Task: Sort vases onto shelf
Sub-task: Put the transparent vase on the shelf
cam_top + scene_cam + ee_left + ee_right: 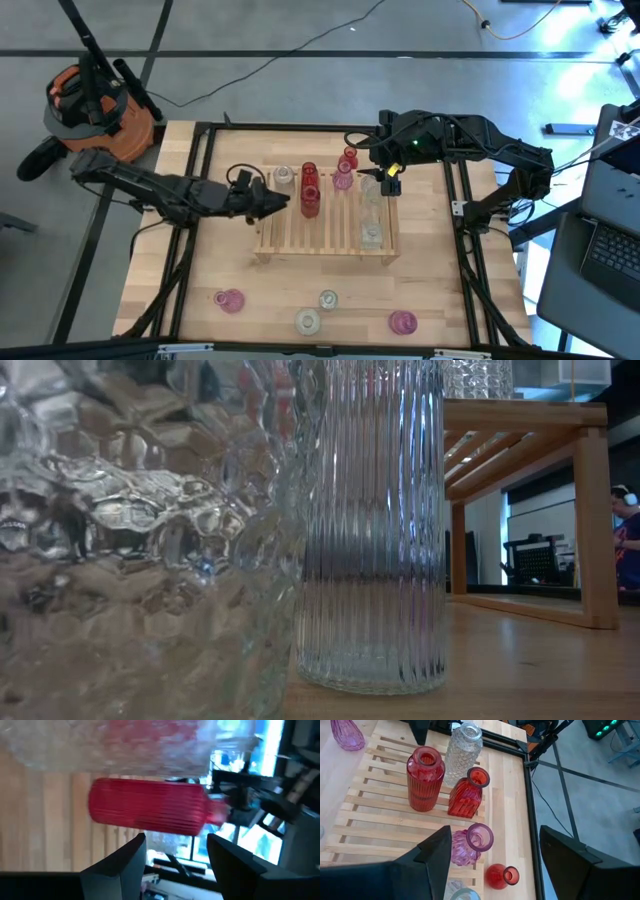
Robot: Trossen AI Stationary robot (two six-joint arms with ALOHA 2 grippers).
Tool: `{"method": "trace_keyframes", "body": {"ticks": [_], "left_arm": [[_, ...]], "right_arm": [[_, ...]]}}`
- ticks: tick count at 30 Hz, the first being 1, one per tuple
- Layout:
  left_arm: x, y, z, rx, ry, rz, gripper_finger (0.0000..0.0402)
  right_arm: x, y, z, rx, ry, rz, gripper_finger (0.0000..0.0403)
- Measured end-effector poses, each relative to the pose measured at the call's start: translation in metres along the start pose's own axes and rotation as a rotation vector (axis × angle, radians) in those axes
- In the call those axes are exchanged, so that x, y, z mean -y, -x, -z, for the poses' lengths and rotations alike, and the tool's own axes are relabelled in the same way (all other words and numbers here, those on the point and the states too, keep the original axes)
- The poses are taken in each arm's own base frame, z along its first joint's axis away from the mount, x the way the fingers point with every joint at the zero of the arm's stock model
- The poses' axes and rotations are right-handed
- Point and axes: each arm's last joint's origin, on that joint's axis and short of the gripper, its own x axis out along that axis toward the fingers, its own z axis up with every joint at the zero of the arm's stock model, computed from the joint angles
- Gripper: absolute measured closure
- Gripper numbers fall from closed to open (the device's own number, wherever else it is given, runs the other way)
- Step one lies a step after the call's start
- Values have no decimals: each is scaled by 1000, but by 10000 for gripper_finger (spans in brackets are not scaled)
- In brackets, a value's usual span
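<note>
Several vases crowd the shelf at mid-table, and that pale slatted rack is the biggest piece in play. On it stand a tall ribbed red vase, a squarer red one beside it, a cut clear bottle behind them and a pink one nearer the right arm; a small round red vase sits just off the slats. Four more wait along the table's near edge, a pink vase among them.

Left gripper is level with the tall red vase, jaws spread and empty, lined up on its ribbed side. Right gripper hovers over the pink vase, jaws spread too, holding nothing.

My read: this is light, rigid glass, smooth and quick to slip, and it will chip or topple a neighbour if bumped. Ribbing should give the pads some bite on the body; the narrow necks look the surer hold on the bulbous ones.

Underfoot it's plain light wood, gaps between the slats that could catch a base. Beyond, grey floor, cables, an orange vacuum and a laptop off to the right.
</note>
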Motion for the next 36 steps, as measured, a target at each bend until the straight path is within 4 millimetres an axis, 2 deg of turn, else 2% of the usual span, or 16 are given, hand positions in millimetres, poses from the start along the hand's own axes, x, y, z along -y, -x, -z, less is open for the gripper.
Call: {"method": "trace_keyframes", "body": {"ticks": [4,12,36], "left_arm": [[-10,-11,3,65,43,-38,200],[-9,-13,0,205,68,-2,200],[-14,-17,-13,273,-38,-67,200]], "right_arm": [[0,0,0,0,0,0,155],[0,0,1,-5,-5,-2,155],[0,0,1,-6,-8,-1,155]]}}
